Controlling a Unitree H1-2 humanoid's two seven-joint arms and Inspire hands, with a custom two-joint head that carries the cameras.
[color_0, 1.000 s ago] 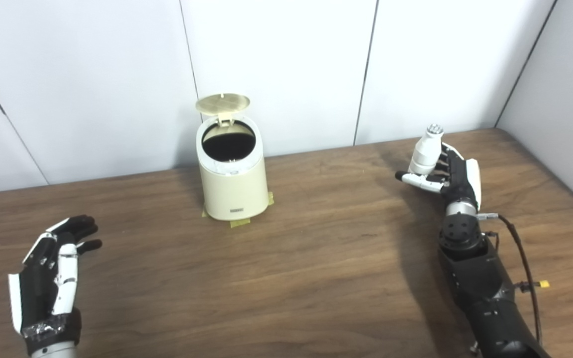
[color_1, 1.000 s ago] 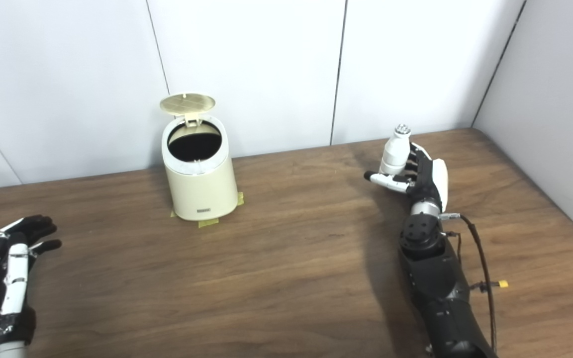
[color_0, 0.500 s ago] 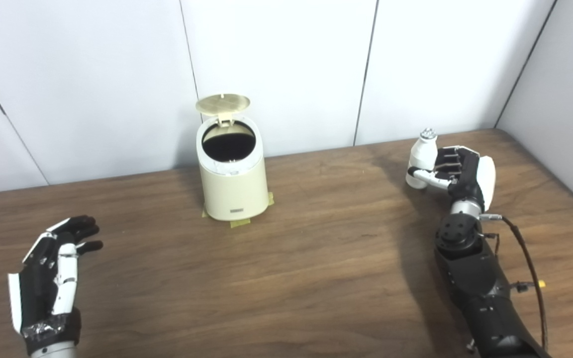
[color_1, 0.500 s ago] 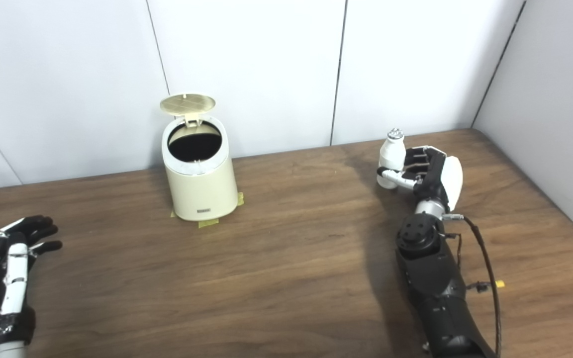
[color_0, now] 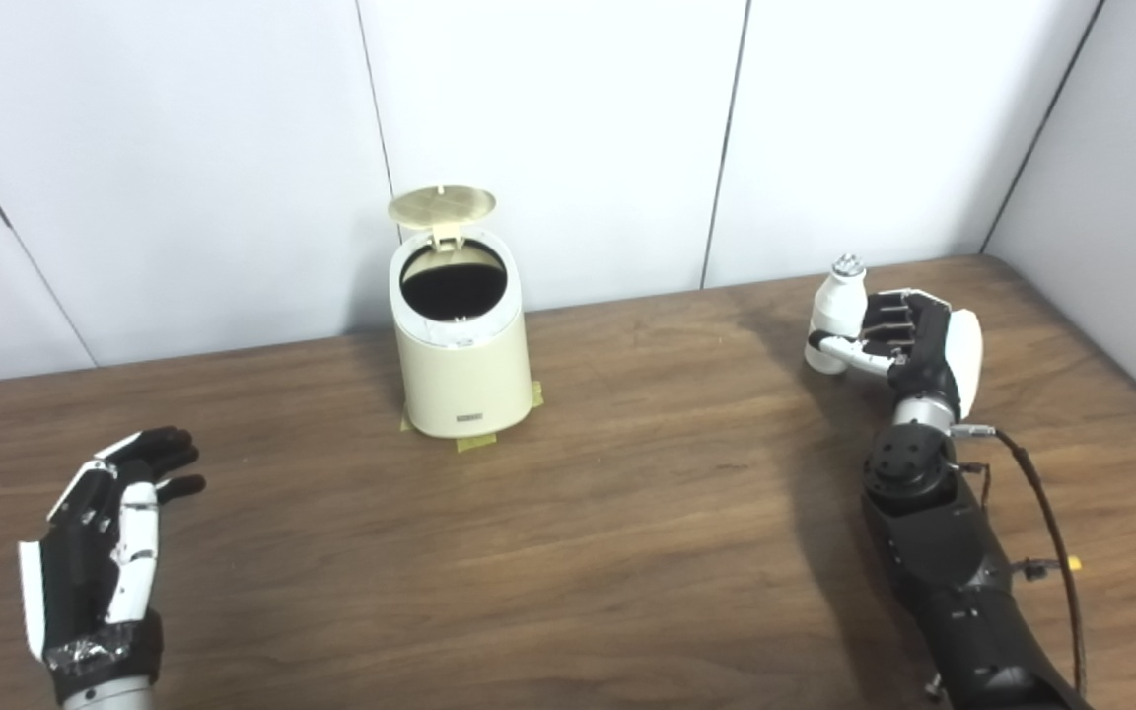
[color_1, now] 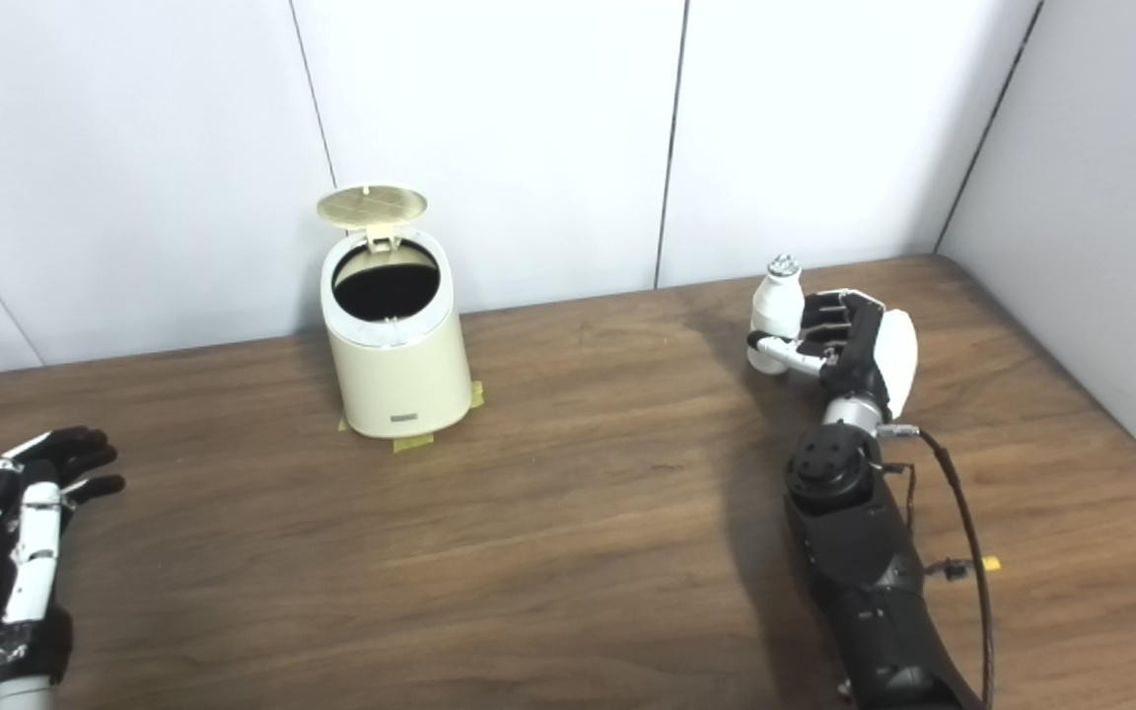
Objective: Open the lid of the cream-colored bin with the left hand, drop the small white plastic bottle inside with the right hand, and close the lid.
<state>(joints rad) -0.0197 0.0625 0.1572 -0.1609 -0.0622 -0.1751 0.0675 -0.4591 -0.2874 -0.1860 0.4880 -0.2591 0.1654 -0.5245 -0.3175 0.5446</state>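
Bin open, bottle gripped far to the right.

The table (color_0: 627, 552) was bare between the cream-colored bin (color_0: 464, 365), its lid (color_0: 442, 205) upright, and my right hand (color_0: 908, 340), fingers wrapped on the small white bottle (color_0: 832, 311). I judged a shallow grip might slip in transit, or clip the narrow rim. My left hand (color_0: 100, 552) idled with fingers half curled, holding nothing.

The right hand (color_0: 908, 340) grips the white bottle (color_0: 832, 314); the cream bin (color_0: 464, 370) stands with lid (color_0: 442, 205) raised.
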